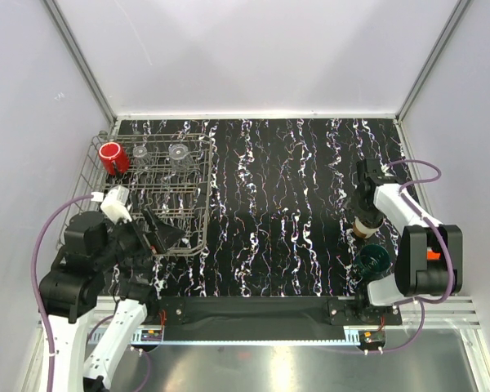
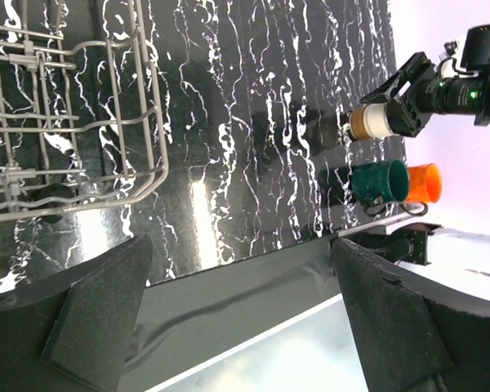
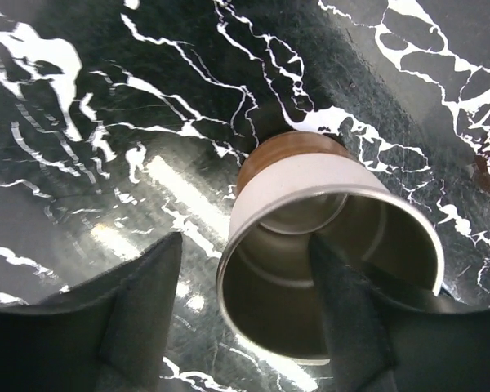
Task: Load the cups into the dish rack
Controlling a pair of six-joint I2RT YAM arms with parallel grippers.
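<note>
The grey wire dish rack (image 1: 198, 214) stands at the left and holds a red cup (image 1: 112, 157) and two clear cups (image 1: 140, 152) (image 1: 178, 153) along its far side. My right gripper (image 1: 365, 208) is closing on the cream cup (image 1: 364, 226) at the right. In the right wrist view the gripper (image 3: 245, 245) has one finger inside the cup (image 3: 302, 184) and one outside, apart from its wall. A dark green cup (image 1: 374, 260) and an orange cup (image 2: 423, 182) stand nearer the arm's base. My left gripper (image 1: 159, 233) is open and empty by the rack's near corner.
The rack's near corner (image 2: 151, 175) shows in the left wrist view. The black marbled mat (image 1: 286, 212) runs between the rack and the cups. A black bar (image 1: 253, 310) lies along the near edge. Grey walls close in the back and sides.
</note>
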